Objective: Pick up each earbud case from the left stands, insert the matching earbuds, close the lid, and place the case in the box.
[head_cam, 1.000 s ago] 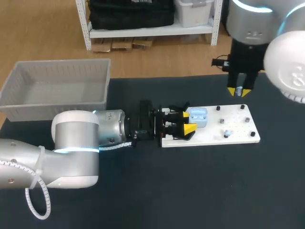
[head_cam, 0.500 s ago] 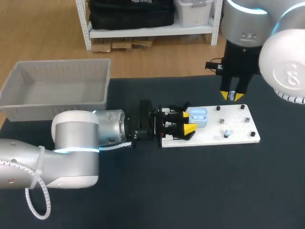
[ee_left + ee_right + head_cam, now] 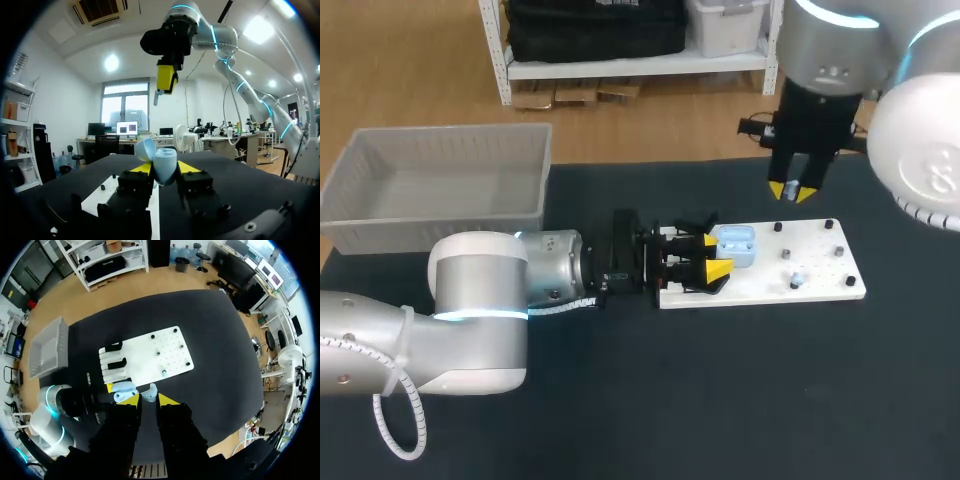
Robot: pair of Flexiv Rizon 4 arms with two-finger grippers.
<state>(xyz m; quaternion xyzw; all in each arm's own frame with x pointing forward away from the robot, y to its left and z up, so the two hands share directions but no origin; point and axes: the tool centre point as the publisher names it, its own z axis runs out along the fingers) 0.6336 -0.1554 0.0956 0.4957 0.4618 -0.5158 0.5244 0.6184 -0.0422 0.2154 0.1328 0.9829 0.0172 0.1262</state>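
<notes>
left pincer pinching case, right pincer pinching earbud, so I'd lower it slowly, squarely over the open case.

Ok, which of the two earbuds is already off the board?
The earbud pinched in the right end effector, held in the air. The other earbud sits on the white board among its pegs.
</notes>
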